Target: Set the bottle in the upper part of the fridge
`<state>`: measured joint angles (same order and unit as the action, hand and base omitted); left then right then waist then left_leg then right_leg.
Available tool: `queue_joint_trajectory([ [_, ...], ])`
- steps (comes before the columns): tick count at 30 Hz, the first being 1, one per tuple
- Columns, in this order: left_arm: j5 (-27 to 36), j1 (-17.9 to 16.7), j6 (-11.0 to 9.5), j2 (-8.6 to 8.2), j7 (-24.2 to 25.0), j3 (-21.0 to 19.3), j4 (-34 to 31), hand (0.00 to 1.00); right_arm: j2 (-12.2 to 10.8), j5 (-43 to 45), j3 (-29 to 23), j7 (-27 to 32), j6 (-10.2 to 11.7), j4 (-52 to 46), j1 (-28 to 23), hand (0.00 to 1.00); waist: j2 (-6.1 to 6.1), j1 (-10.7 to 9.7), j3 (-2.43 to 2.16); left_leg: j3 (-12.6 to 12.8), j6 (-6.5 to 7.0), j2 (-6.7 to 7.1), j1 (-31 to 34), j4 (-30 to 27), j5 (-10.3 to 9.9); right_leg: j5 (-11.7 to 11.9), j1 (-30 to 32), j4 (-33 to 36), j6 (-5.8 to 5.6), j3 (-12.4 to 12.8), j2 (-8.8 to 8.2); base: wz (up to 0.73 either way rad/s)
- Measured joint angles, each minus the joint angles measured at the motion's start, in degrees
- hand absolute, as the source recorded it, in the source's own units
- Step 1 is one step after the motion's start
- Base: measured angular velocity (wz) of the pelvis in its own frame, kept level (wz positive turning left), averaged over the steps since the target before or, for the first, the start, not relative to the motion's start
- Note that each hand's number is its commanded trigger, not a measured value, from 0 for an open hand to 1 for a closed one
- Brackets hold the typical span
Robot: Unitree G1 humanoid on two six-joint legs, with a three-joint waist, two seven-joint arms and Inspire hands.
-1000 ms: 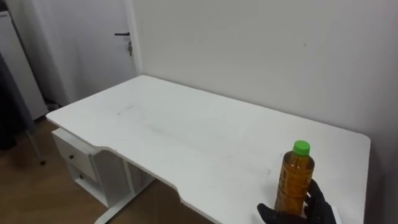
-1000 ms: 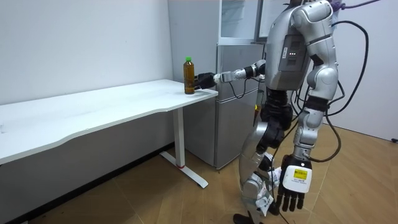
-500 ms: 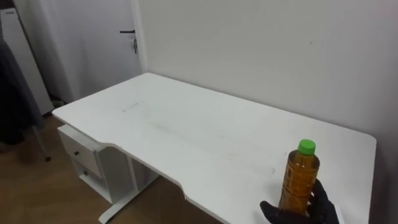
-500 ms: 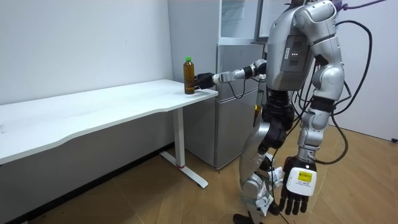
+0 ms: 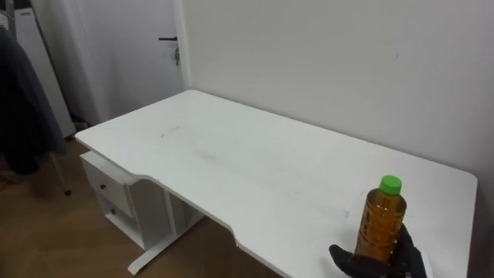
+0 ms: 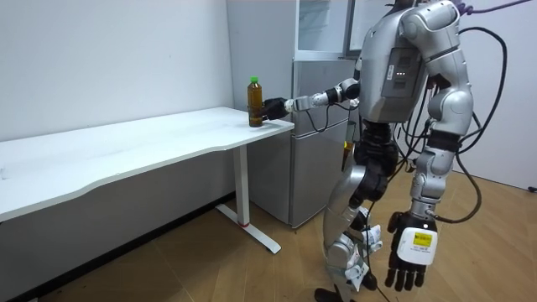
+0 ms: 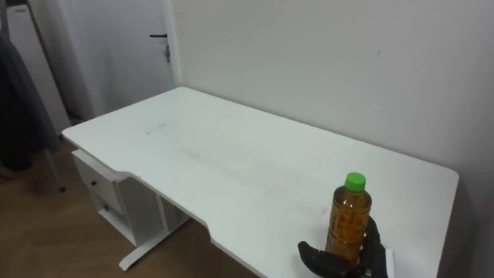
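White table (image 5: 231, 162) set against a plain pale wall, its long top bare but for one item. Under its far left end stands a white drawer unit (image 5: 116, 197). Beyond that end is a white door (image 5: 131, 54) with a dark handle. A dark garment (image 5: 23, 100) hangs at the view's left edge. Floor is wood.

Bottle (image 5: 380, 224): amber contents, green cap, upright on the table top near the right end, close to the front edge.

Right hand (image 5: 407, 249): black, at the bottle's lower part, with the thumb on one side and the fingers curled round the other. The grip is not yet closed on the bottle. The bottle's base appears to rest on the table, though the hand hides the contact.

Room view: the robot stands upright on the floor at the table's end, right arm stretched out level to the bottle. A grey fridge (image 6: 315, 126) stands just beyond the table end, behind that arm. Left hand (image 6: 411, 252) hangs at the robot's side near knee height, fingers loosely spread and holding nothing.
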<state>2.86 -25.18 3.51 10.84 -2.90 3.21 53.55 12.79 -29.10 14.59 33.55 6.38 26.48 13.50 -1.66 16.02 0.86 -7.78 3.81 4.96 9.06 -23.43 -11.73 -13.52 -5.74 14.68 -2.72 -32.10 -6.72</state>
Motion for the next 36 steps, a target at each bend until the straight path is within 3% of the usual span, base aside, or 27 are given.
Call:
queue_joint_trajectory([
  [7, 0.03, -1.57, 0.04, 0.34, 0.08, -0.02, -0.84, 0.0, 0.79, 0.02, 0.0, 0.05, 0.02, 1.48, 0.0, 0.0, -0.04, 0.04, -0.03, -0.93, 0.01, 0.48, -0.61, -0.13, 0.01, -0.02, -1.15, -0.34, -0.11, -0.9, -0.09, 0.06],
  [8, 0.04, -1.64, 0.04, 0.54, 0.08, -0.02, -0.85, 0.0, 0.79, 0.0, 0.0, 0.18, 0.02, 2.02, -0.01, 0.69, -0.06, 0.0, -0.06, -1.25, 0.01, 0.61, -0.84, -0.12, 0.01, -0.04, -1.63, -0.81, -0.21, -1.19, -0.11, 0.14],
  [9, 0.03, -1.67, 0.04, 0.65, 0.07, -0.03, -0.88, 0.0, 0.79, -0.07, 0.0, 0.21, 0.01, 2.16, -0.01, 1.0, 0.01, 0.05, -0.09, -1.32, 0.01, 0.63, -0.95, -0.1, 0.01, -0.04, -1.78, -0.92, -0.22, -1.24, -0.14, 0.1],
  [13, 0.0, -2.04, 0.04, 0.77, 0.08, -0.09, -0.9, 0.0, 1.1, -1.17, -0.11, 0.57, -0.12, 2.46, -0.01, 1.0, 0.21, 0.05, -0.09, -2.03, 0.01, 0.99, -1.51, 0.02, 0.01, -0.15, -2.66, -1.07, -0.41, -2.11, -0.14, 0.09],
  [22, -0.03, -3.72, -0.08, 0.83, 0.87, -2.54, -0.6, 0.0, 5.19, -4.58, -0.91, -1.71, -0.35, 2.6, 0.04, 1.0, 0.14, 0.36, -0.24, -2.33, 0.04, 1.34, -1.81, 0.21, 0.0, -0.18, -3.41, -1.08, -0.59, -2.84, -0.21, 0.05],
  [26, -0.04, -5.04, -1.1, 0.97, 1.2, -5.62, -2.12, 0.0, 7.63, -4.42, -1.26, -4.19, -2.68, 2.01, 0.03, 1.0, -0.21, 0.42, -0.46, -2.24, 0.05, 1.45, -1.97, 0.7, 0.0, -0.22, -3.4, -1.12, -0.67, -2.92, -0.4, 0.0],
  [30, -1.19, -5.17, -1.45, 0.86, 1.38, -7.76, -1.75, 0.0, 8.3, -4.46, -2.81, -6.2, -3.66, -0.16, -0.42, 1.0, -0.4, -0.08, -0.63, -2.39, 0.3, 1.83, -2.95, 1.99, 0.2, -0.41, -3.67, -1.04, -0.98, -2.94, -0.95, -0.01],
  [32, -1.3, -5.18, -2.2, 0.83, 1.46, -9.29, -0.56, 0.0, 10.1, -4.45, -4.26, -7.63, -3.77, -5.81, -3.96, 1.0, -0.14, -0.09, -0.52, -2.58, 0.72, 2.52, -4.87, 3.62, 0.53, -0.78, -5.01, -1.04, -1.63, -2.94, -1.7, 0.08],
  [35, -1.28, -5.63, -2.24, 0.74, 1.97, -10.78, 0.59, 0.0, 12.7, -4.58, -4.72, -9.86, -3.77, -9.42, -5.36, 1.0, 0.29, -0.38, -0.61, -2.33, 0.95, 2.87, -6.46, 4.8, 0.58, -0.87, -5.95, -1.04, -2.04, -2.53, -2.25, -0.03],
  [36, -1.27, -5.64, -2.26, 0.74, 1.98, -11.04, 0.53, 0.0, 13.28, -4.65, -4.72, -10.27, -3.76, -9.79, -5.42, 1.0, 0.69, -0.59, -0.4, -2.15, 0.96, 2.85, -6.71, 5.03, 0.58, -0.85, -6.03, -1.06, -2.08, -2.39, -2.28, -0.06],
])
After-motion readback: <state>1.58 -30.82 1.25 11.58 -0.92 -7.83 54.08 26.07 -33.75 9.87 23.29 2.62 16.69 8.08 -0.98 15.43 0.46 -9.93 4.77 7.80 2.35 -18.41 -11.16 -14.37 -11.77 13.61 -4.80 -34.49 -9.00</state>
